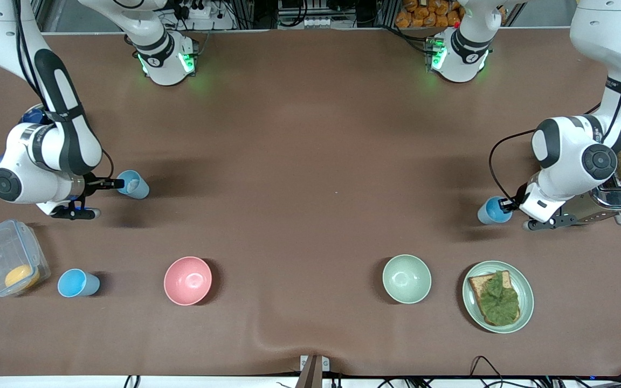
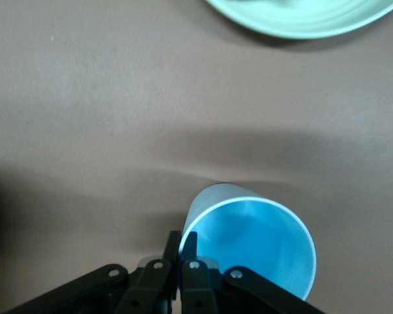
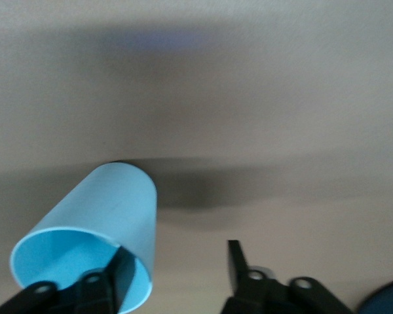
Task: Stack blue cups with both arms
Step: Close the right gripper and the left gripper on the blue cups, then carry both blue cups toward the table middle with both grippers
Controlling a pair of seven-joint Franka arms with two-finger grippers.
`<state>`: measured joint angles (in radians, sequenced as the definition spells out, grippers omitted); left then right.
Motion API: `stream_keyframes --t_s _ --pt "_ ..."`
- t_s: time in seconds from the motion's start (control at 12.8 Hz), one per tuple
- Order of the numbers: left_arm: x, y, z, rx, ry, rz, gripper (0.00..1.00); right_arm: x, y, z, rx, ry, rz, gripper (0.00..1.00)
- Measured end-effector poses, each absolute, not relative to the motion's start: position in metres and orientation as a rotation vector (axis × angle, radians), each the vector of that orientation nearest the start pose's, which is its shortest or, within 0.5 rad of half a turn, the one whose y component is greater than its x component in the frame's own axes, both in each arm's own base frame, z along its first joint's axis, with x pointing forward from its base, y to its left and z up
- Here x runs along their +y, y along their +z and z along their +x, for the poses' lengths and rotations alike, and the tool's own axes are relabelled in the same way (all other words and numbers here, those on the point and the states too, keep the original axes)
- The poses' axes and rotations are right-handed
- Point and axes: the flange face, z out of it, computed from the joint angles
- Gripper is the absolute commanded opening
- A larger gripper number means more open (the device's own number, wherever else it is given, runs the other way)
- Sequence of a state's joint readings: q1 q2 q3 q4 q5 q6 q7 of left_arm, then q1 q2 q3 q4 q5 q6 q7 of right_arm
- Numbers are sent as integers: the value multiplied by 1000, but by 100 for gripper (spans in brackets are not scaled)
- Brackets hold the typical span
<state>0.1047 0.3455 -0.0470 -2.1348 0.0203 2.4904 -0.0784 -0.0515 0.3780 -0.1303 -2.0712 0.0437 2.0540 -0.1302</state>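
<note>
Three blue cups show in the front view. My left gripper (image 1: 506, 205) is shut on the rim of one blue cup (image 1: 492, 210), next to the toaster. In the left wrist view its fingers (image 2: 181, 243) pinch the wall of that cup (image 2: 255, 245), one inside and one outside. My right gripper (image 1: 107, 199) is open at the right arm's end of the table. One of its fingers (image 3: 120, 261) is inside the mouth of a tilted blue cup (image 3: 101, 219), also in the front view (image 1: 133, 185); the other finger stands apart outside. A third blue cup (image 1: 77, 283) lies beside the clear box.
A clear plastic box (image 1: 3, 258) holding an orange thing, a pink bowl (image 1: 187, 280), a green bowl (image 1: 406, 278) and a green plate (image 1: 526, 302) with toast and lettuce lie nearest the front camera. A toaster (image 1: 620, 195) with bread stands by the left arm.
</note>
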Motion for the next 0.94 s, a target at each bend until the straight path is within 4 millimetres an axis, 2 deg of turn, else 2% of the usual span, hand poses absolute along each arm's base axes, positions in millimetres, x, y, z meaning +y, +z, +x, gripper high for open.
stream_keyframes --t_s 0.23,0.62,0.78,0.94 --pt "19 273 582 -154 -101 -3147 0 -97 219 529 161 614 -2999 0" --pt "-1 333 590 -99 -248 -3146 0 -91 220 527 172 648 -2961 0" --pt "-16 355 597 -61 -233 -3152 0 -79 225 531 160 665 -2932 0" --pt "-27 384 607 -31 -201 -3157 0 -53 243 544 137 687 -2882 0"
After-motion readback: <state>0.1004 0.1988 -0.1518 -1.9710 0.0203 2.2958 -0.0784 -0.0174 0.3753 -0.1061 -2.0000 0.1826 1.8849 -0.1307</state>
